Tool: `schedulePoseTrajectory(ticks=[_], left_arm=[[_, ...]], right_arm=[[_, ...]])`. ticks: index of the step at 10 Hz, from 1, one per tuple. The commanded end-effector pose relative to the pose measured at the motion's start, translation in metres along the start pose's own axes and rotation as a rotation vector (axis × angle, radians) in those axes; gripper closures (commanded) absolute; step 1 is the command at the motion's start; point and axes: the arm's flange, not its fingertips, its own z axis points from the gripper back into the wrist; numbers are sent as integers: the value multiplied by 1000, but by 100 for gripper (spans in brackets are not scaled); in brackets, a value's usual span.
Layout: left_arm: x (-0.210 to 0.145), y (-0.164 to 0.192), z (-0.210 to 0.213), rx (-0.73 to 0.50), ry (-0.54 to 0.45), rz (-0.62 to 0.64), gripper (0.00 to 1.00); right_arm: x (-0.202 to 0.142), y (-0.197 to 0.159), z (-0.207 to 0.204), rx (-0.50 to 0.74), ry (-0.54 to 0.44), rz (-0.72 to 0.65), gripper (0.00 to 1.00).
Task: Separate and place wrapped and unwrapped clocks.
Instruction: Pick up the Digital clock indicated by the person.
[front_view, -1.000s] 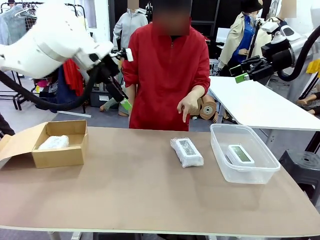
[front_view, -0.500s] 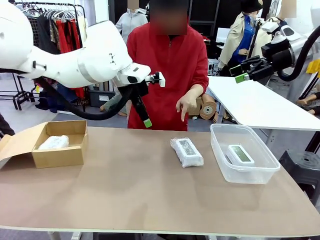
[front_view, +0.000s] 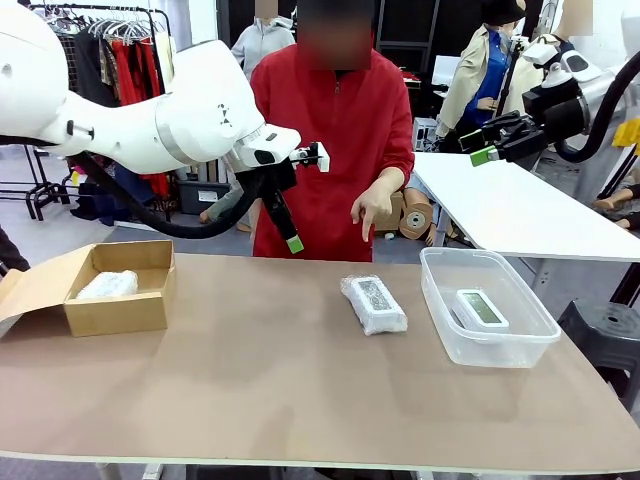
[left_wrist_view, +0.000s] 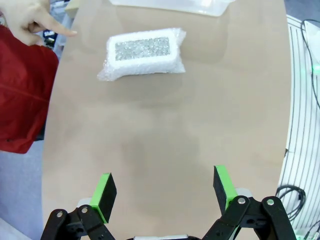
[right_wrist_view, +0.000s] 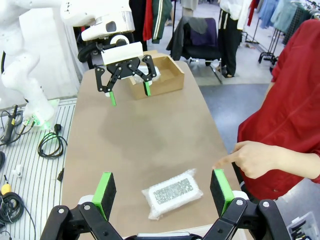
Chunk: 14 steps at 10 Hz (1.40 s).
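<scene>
I see the brown table (front_view: 250, 380) with my left arm (front_view: 150, 110) reaching in over its far edge. The left gripper (front_view: 290, 238) is wide, nothing between the pads, hanging above the tabletop. The right gripper (front_view: 476, 148) is also wide and empty, raised off to the table's right. Cardboard box (front_view: 115, 312) at the left end holds one wrapped clock (front_view: 108, 285). Clear bin (front_view: 440, 300) on the right holds the white unwrapped clock (front_view: 481, 308), face up. Person's hand (front_view: 372, 210) points down at the second wrapped clock (front_view: 373, 304), lying right of centre.
</scene>
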Motion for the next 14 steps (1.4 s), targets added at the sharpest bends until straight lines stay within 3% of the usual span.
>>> schedulePoseTrajectory(ticks=[1,2,4,7,10,12,14], left_arm=[[-5,-4,3,14,1,3,0],[0,0,0,0,0,0,0],[25,9,-12,-6,87,141,0],[77,3,-32,-58,50,326,0],[125,7,-60,119,38,634,0],[152,10,-87,182,130,785,0],[166,27,-112,128,139,828,0]], right_arm=[[1,1,1,6,-4,18,0],[1,1,1,6,-4,18,0],[1,1,1,6,-4,18,0],[1,1,1,6,-4,18,0],[1,1,1,6,-4,18,0],[1,1,1,6,-4,18,0],[1,1,1,6,-4,18,0]])
